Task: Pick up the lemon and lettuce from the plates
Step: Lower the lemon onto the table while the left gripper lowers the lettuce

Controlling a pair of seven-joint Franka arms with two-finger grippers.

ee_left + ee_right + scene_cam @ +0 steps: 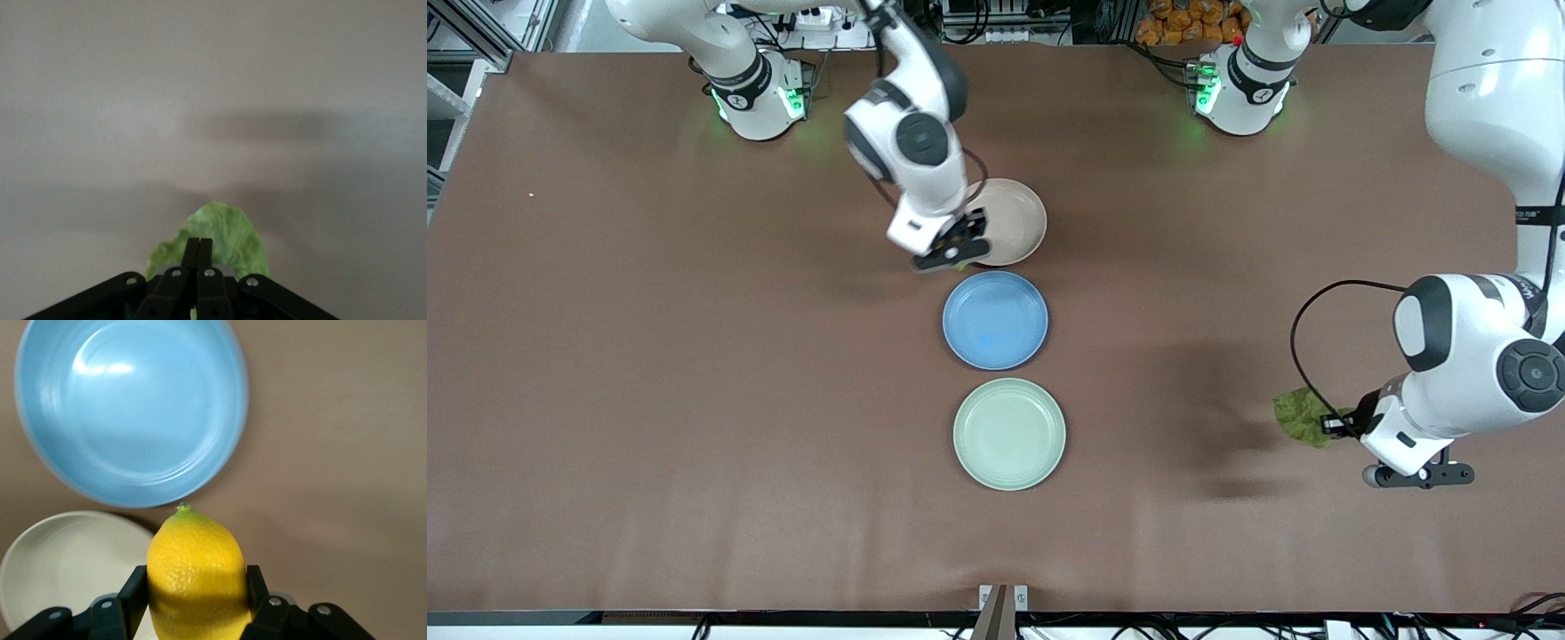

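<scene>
My right gripper [958, 252] hangs over the rim of the beige-pink plate [1016, 213], at the edge nearest the blue plate [995, 319], its fingers [131, 595] clenched on the lemon [195, 577]. In my right wrist view the yellow fruit sits squarely between the two black fingers, stem tip pointing away from the wrist, with the blue plate and the beige-pink plate [63, 567] on the brown table [649, 356] below. From the front camera only a sliver of yellow shows under the gripper.

The three plates stand in a row down the middle of the table: the beige-pink one closest to my bases, the blue one next, the pale mint green plate [1009, 434] nearest the front camera. All three dishes show bare faces in the front view.

Toward my left arm's end of the table, well apart from the plates, my left gripper [1338, 423] holds the lettuce [1303, 418] up over bare tabletop. In my left wrist view the fingers [198, 252] are pressed together on the leaf [230, 230], whose pale green, wrinkled edge fans out past the fingertips. A soft shadow lies on the table under it.
</scene>
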